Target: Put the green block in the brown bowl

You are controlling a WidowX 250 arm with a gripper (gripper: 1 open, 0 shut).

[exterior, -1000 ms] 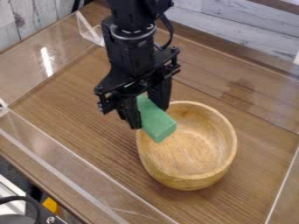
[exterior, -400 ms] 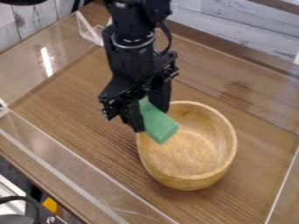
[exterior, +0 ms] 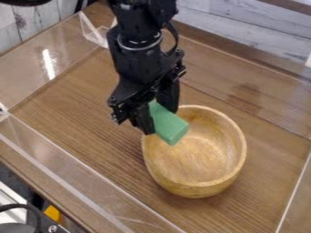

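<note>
Black gripper pointing down, fingers pinching green block; block tilted, lower end hanging over inside of brown wooden bowl on wood-grain tabletop

Bright, even light from above. Pale glare streaks lie on the bench at far left and on the clear wall edges. The arm reads nearly black, detail lost. Soft shadow inside the bowl. Slightly soft, low-resolution picture.
</note>
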